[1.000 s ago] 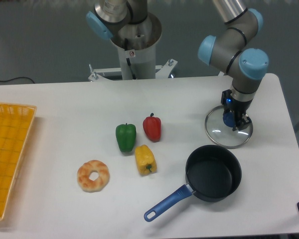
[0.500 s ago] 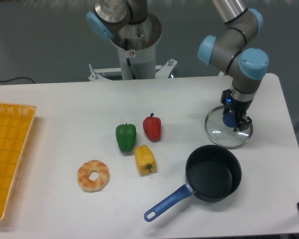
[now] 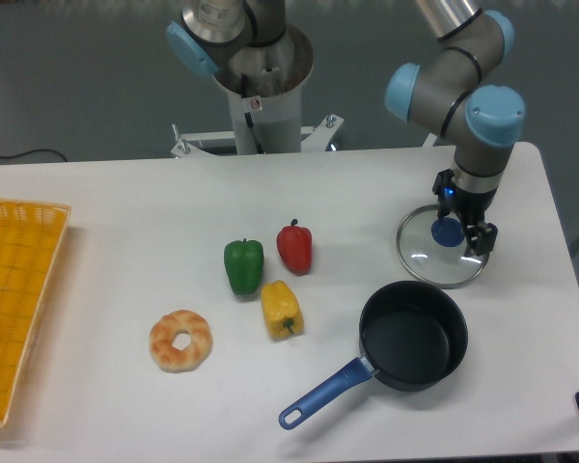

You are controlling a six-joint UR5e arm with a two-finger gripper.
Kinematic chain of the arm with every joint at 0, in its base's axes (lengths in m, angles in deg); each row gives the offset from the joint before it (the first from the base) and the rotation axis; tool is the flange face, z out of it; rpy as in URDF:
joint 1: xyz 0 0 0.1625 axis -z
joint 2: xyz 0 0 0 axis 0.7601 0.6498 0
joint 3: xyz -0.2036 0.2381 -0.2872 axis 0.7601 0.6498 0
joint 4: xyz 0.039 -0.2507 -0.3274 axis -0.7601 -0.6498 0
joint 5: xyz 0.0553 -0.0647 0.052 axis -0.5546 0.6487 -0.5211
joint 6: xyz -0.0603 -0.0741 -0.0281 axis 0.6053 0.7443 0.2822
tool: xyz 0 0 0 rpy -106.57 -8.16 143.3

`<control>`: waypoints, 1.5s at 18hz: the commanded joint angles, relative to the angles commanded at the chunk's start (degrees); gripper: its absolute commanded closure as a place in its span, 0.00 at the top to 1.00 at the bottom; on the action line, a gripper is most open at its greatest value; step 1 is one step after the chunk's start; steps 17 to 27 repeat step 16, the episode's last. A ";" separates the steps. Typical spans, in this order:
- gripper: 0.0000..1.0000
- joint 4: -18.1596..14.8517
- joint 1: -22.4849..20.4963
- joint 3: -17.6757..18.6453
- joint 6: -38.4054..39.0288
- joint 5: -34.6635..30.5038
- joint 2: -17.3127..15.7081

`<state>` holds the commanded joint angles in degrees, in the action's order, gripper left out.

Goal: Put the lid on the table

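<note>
The round clear glass lid with the blue knob [image 3: 442,258] lies flat on the white counter [image 3: 116,289] beside the dark saucepan [image 3: 413,336], and the fingers [image 3: 484,240], now released, have shifted off the knob, so placement looks finished.

The scene is lit evenly and brightly from above, and the white counter [image 3: 106,203] is rendered pale without blown-out glare. Only short, soft shadows are cast beneath the objects, and a faint sheen is seen on the glass lid [image 3: 442,258]. Focus is slightly soft throughout, with mild graininess and no obvious edge distortion.
</note>
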<state>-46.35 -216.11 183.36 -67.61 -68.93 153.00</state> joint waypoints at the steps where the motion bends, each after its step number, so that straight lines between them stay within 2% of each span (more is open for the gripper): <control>1: 1.00 -0.09 0.00 -0.35 0.35 0.00 -0.09; 3: 1.00 -1.75 0.09 -1.23 0.44 -0.61 -0.79; 7: 1.00 -7.55 1.93 -5.97 1.31 -4.92 -1.06; 12: 1.00 -10.80 4.13 -10.80 8.17 -5.19 -0.71; 27: 1.00 -11.34 4.13 -11.43 8.53 -5.10 -0.62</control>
